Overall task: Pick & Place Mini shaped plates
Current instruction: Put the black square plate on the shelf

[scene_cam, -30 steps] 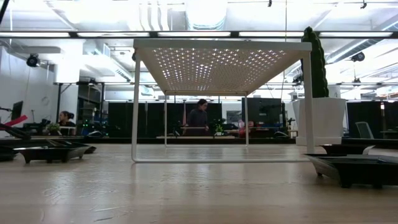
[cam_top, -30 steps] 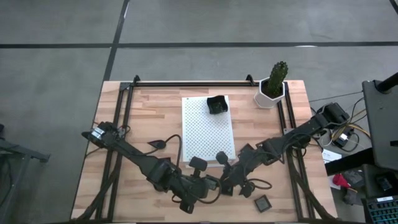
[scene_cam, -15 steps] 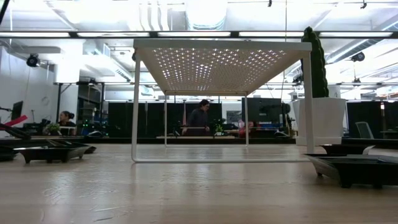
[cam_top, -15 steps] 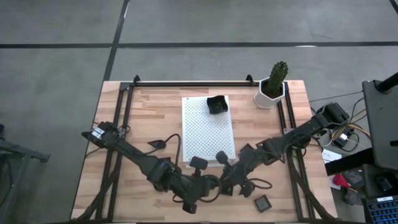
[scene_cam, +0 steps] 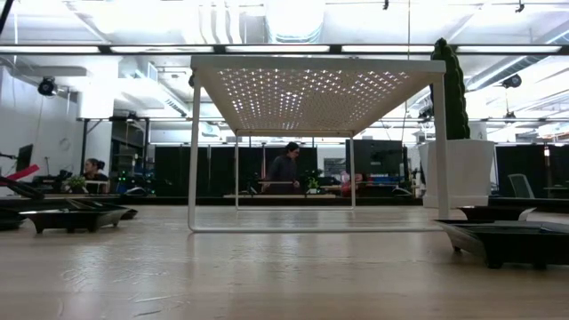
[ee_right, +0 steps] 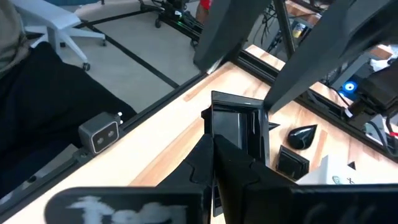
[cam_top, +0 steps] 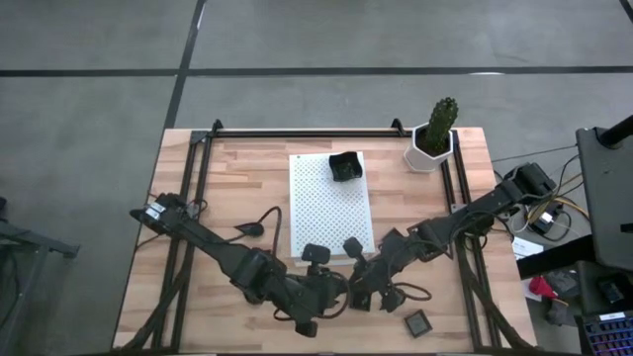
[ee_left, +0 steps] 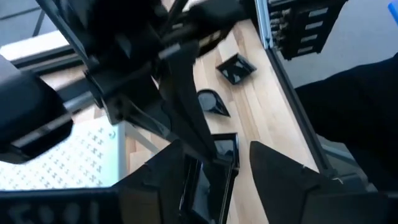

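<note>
A square dark mini plate [ee_right: 239, 124] sits between my two grippers near the table's front middle. My right gripper [ee_right: 217, 146] is shut on it. My left gripper [ee_left: 217, 152] is open, one finger on either side of the same plate [ee_left: 225, 149], touching nothing that I can see. In the high view the two grippers meet, left [cam_top: 331, 287] and right [cam_top: 353, 289]. Another square plate [cam_top: 418, 322] and a teardrop plate [cam_top: 252, 229] lie on the wood. A dark plate [cam_top: 344, 166] rests on the far end of the white perforated board [cam_top: 331, 213]. My right gripper pinches one edge of the square plate [ee_right: 231, 138] between its two fingers. The fingers [ee_left: 186, 106] come slanting down from the table's right side. The plate is steeply tilted in the hold, clear of the table.
A white hexagonal pot with a cactus [cam_top: 432, 138] stands at the far right. The board stands on thin legs [scene_cam: 193, 151], with dark plates [scene_cam: 71, 218] [scene_cam: 507, 240] on the wood to either side. Black rails run along both table sides. People stand in the room behind.
My left gripper has shifted slightly toward the table's far edge and has opened off the square plate. The plate stays where it was, in my right gripper.
</note>
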`<action>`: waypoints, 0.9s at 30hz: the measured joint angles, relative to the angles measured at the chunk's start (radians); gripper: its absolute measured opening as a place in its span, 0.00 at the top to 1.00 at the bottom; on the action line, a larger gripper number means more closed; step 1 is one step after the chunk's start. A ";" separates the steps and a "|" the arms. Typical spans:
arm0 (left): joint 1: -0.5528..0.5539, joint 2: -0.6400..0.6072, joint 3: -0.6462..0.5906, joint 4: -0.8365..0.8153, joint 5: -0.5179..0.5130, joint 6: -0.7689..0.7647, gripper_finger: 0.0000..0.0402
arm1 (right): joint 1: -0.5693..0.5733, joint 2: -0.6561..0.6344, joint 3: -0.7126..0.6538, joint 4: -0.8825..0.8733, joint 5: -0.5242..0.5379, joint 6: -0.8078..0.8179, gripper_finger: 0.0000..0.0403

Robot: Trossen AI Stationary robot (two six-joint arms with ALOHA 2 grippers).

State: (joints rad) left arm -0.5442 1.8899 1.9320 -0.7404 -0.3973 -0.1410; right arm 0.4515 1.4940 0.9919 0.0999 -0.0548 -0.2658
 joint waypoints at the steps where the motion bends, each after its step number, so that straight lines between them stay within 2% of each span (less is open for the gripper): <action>1: 0.000 -0.002 0.007 -0.001 0.000 0.005 0.54 | 0.000 0.000 0.000 -0.004 0.008 -0.001 0.98; 12: -0.001 -0.050 0.027 -0.025 -0.006 0.009 0.53 | 0.000 -0.012 0.000 -0.052 0.082 -0.003 0.98; 19: -0.009 -0.075 0.027 -0.036 -0.008 0.002 0.52 | 0.000 -0.020 0.000 -0.065 0.087 -0.003 0.98; 27: -0.021 -0.079 0.026 -0.076 -0.008 -0.037 0.53 | 0.000 -0.065 0.000 -0.122 0.188 0.000 0.98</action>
State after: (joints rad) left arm -0.5652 1.8107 1.9583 -0.8163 -0.4053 -0.1783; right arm 0.4515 1.4294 0.9916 -0.0226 0.1328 -0.2660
